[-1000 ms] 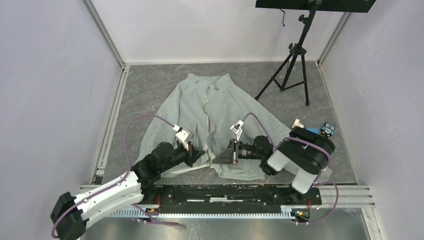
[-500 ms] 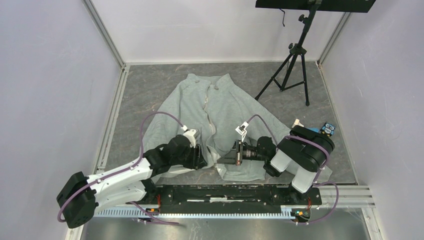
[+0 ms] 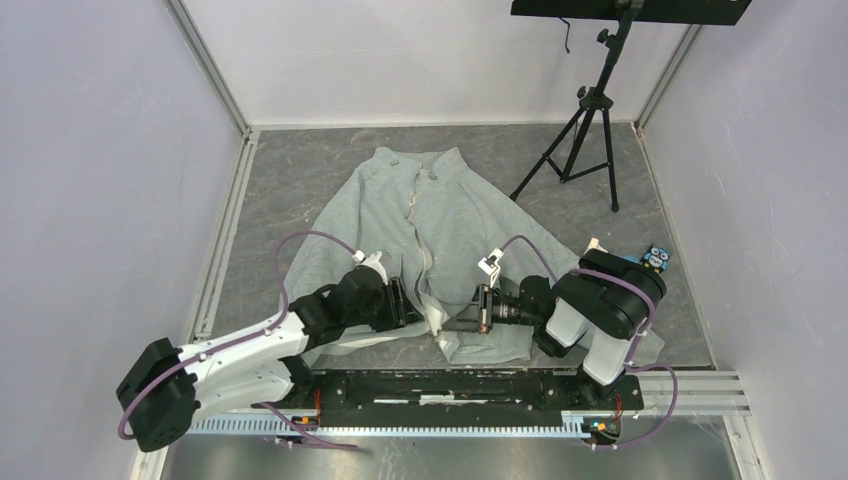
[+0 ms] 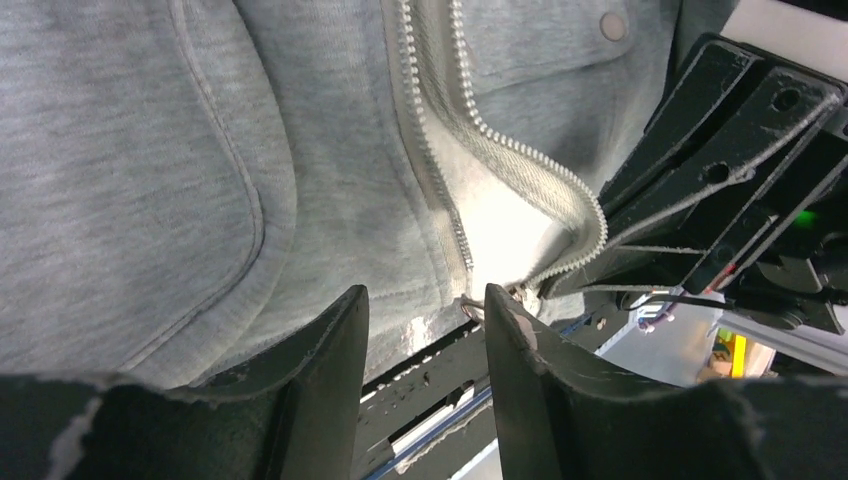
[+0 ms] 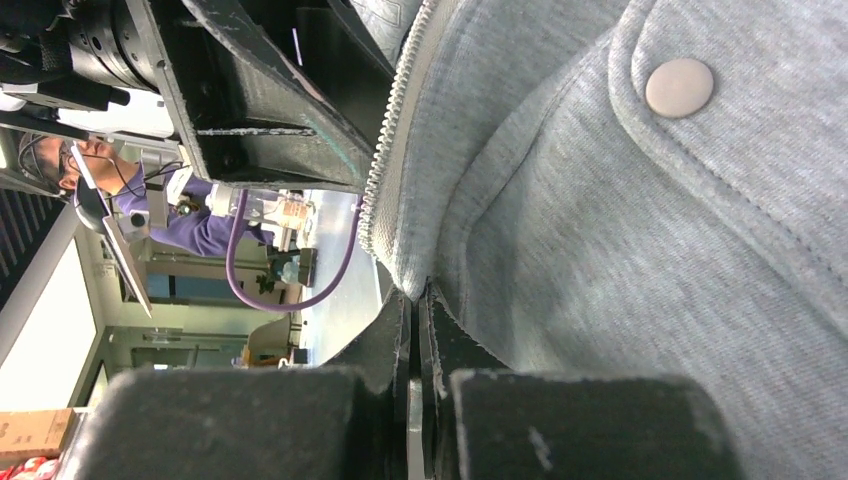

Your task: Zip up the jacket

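Your left tool (image 4: 427, 310) stands with its fingers apart and nothing between them, hovering just over the hem of the grey fleece jacket (image 3: 440, 210). The jacket lies front-up on the worktop (image 3: 300, 170), collar toward the far wall and hem by the arm bases. Your right tool (image 5: 412, 300) has its fingers pressed together on the bottom corner of the other front panel, right beside that panel's zipper teeth (image 4: 520, 150), holding it slightly raised. The two rows of teeth are apart at the hem, so by my reading you are at the very first step: mating the zipper ends before any pull upward can begin. A small ring, possibly the pull (image 4: 470, 303), shows at the foot of the nearer teeth, though it is too small to be sure. Next you need the left tool to close on that foot and steady it, while the right tool brings its end in line. Misalignment there would jam the start.
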Tool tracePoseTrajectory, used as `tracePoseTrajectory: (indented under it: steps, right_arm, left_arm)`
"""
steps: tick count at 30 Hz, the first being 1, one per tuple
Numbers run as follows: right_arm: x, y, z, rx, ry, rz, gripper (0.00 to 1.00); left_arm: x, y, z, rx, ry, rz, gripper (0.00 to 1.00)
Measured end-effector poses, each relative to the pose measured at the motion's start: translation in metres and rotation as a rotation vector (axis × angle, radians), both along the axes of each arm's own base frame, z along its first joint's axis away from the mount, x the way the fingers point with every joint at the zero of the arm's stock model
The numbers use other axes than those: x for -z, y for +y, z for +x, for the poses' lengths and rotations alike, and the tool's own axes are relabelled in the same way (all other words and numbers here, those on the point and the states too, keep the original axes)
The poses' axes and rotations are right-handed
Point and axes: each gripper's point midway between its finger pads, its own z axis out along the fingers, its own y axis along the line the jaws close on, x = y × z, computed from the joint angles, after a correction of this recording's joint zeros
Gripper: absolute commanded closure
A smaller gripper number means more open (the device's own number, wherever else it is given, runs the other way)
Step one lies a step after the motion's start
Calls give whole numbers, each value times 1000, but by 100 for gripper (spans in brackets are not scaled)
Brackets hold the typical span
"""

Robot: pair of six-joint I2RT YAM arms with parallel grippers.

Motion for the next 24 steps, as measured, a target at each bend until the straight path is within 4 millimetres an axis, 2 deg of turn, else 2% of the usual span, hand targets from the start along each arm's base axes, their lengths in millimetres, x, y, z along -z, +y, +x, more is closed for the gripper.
tracePoseTrajectory:
  steps: [11, 16, 24]
  right_arm:
    - [2, -3, -2, 3, 11, -7, 100]
    - [4, -3, -2, 4, 16, -12, 100]
    - [11, -4, -3, 4, 36, -28, 100]
  left_arm:
    - [22, -9, 8, -16, 58, 52, 51]
    - [32, -8, 8, -17, 78, 80, 55]
    - [48, -8, 10, -26, 98, 117, 56]
